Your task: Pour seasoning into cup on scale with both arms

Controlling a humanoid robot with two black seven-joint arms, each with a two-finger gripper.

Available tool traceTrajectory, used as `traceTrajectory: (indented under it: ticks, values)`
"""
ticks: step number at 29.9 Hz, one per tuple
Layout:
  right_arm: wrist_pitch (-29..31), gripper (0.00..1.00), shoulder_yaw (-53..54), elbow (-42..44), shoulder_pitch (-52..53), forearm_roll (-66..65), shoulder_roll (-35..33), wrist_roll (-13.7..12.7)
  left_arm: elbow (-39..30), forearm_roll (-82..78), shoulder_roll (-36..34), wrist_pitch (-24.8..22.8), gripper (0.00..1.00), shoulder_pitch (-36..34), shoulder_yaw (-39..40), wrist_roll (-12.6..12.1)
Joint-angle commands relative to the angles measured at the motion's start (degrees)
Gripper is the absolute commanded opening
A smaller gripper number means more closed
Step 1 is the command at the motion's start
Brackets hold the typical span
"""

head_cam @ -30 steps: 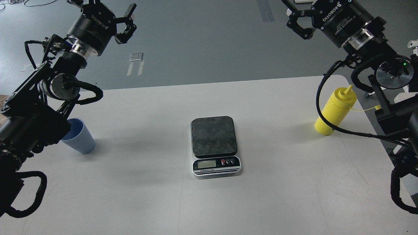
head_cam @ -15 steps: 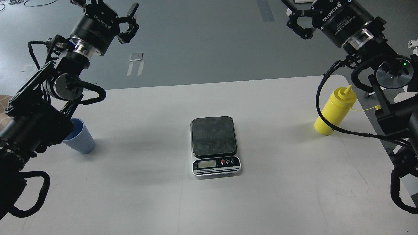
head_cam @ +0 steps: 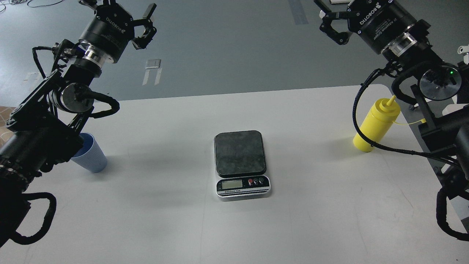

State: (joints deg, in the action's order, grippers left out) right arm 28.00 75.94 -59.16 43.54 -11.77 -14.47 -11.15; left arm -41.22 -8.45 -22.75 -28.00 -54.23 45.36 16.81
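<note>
The blue-grey cup (head_cam: pixel 91 158) stands on the table at the left, its rim partly hidden behind my left arm. The yellow seasoning bottle (head_cam: pixel 377 123) stands upright at the right, its cap tether trailing to the right; a cable of my right arm crosses in front of it. The scale (head_cam: pixel 240 161) sits in the middle with nothing on its dark platform. My left gripper (head_cam: pixel 118 5) is open and empty, raised high beyond the table's far edge, well above the cup. My right gripper (head_cam: pixel 340 8) is open and empty, raised high at the top right, above and left of the bottle.
The white table (head_cam: pixel 311 220) has a rounded far right corner just behind the bottle. My arms' thick links and cable loops hang over the table's left and right edges. Grey floor with tape marks (head_cam: pixel 152 69) lies beyond the table.
My left arm has shifted slightly to the right, covering a bit more of the cup. My right gripper has edged slightly left. The cup, bottle and scale have not moved.
</note>
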Motion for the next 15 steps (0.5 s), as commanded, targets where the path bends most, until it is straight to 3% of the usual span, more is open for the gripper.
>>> traceTrajectory:
  ticks: [1, 15]
  values:
    - [0.00, 1.00, 0.00, 0.01, -0.03, -0.01, -0.03, -0.01, 0.00, -0.07, 0.07, 0.00, 0.98, 0.00, -0.09, -0.02]
    - [0.00, 1.00, 0.00, -0.07, -0.21, -0.01, 0.05, -0.01, 0.00, -0.07, 0.16, 0.00, 0.98, 0.09, -0.18, -0.02]
